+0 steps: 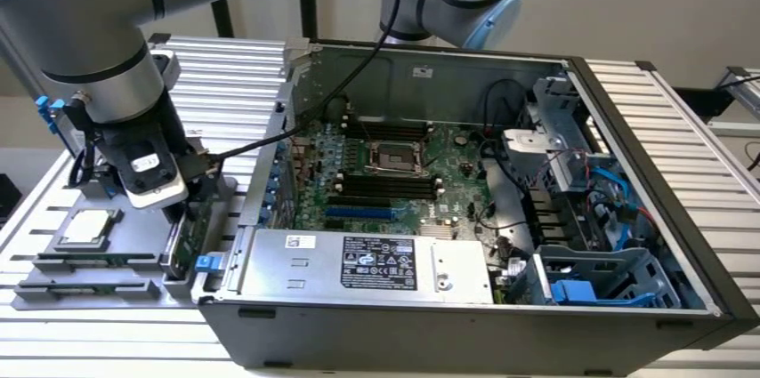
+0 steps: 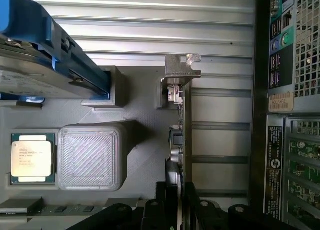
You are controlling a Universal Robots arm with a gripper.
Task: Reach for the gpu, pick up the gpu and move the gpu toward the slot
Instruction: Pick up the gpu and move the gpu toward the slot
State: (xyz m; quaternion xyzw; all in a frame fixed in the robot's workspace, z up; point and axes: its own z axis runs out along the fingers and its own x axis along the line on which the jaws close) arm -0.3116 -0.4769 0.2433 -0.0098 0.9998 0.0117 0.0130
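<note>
Wrist view: gripper (image 2: 178, 195) astride gpu (image 2: 185, 135) (edge-on, one end hidden); grasped or not, cannot tell.

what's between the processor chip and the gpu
In the wrist view, a raised grey ribbed block sits beside the processor chip; then bare grey holder up to the gpu.

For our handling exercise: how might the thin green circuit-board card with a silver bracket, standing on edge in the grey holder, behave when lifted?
The thin green card is a flat board: probably stiff, light. Its silver bracket at one end may tip it that way. Exposed components suggest fragility.
</note>
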